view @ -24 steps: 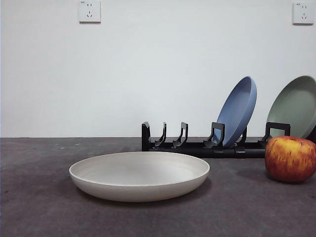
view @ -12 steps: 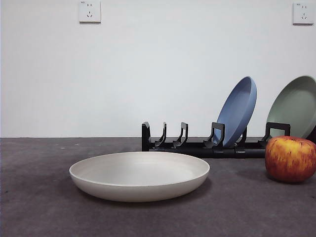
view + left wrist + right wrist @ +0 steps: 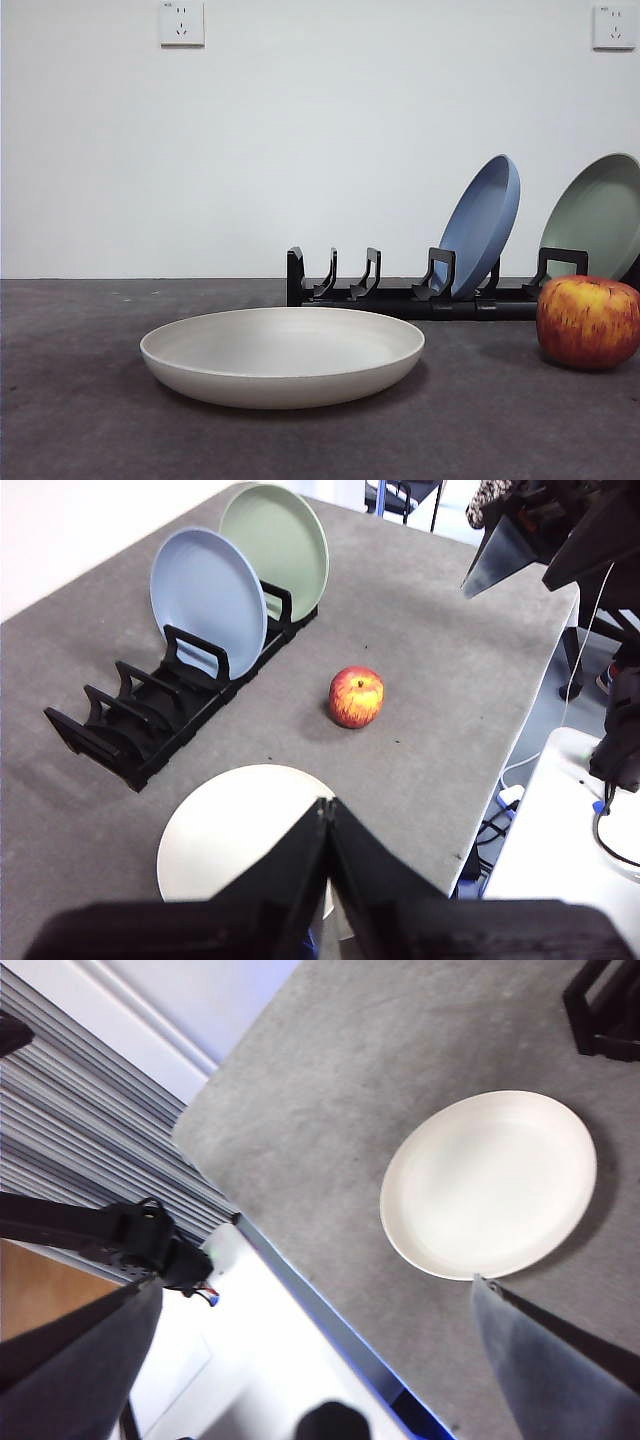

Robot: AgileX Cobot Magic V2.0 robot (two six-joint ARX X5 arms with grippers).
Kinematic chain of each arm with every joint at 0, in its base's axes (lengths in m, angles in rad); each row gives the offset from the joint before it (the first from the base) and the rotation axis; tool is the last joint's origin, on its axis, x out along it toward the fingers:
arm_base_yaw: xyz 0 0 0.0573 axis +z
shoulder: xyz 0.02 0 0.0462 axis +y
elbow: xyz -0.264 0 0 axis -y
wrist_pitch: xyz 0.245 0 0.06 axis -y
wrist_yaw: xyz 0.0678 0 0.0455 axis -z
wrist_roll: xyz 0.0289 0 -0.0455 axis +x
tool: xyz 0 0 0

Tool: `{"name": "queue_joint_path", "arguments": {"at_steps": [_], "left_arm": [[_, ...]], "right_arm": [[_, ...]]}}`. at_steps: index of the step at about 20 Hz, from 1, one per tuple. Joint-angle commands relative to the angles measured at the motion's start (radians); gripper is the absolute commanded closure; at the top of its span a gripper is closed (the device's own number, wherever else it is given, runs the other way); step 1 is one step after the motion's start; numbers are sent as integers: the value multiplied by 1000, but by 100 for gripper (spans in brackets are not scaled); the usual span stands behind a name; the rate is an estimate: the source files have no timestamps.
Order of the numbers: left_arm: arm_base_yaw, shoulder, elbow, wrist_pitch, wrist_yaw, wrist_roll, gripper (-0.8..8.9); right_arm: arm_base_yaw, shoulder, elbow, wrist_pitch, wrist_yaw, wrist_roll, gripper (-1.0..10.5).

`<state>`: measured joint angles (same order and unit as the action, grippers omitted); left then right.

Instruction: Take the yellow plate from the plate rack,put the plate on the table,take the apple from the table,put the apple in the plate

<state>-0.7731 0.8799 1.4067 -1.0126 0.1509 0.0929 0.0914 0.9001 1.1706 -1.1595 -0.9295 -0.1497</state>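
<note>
Nothing moved; apple (image 3: 356, 696) well beyond closed left claw (image 3: 327, 810); right claw (image 3: 310, 1290) wide.

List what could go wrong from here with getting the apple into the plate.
1. The apple is round and sits loose on the table; a glancing end effector could send it rolling toward the near edge.
2. The yellow plate is shallow, so a dropped apple may roll out.
3. The plate rack and its blue plate stand nearby; a wide approach might clip them.
</note>
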Motion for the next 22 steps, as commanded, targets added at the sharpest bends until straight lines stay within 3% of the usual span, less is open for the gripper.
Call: {"name": "queue_joint_path", "arguments": {"at_steps": [1,5,9,16,19,22], "left_arm": [[4,-3,-1,4,6,2,821],[4,-3,-1,4,6,2,821],[4,-3,-1,4,7,2,821],[4,5,-1,3,48,10,821],[4,20,-1,-18,229,62,821],[3,42,-1,-32,323,102,821]], "right_arm": [[2,-1,5,6,108,9,410],[2,1,5,10,394,24,410],[2,16,5,36,582,46,410],[14,126,5,87,657,49,409],[40,226,5,102,692,47,409],[52,327,5,126,699,42,409]]}}
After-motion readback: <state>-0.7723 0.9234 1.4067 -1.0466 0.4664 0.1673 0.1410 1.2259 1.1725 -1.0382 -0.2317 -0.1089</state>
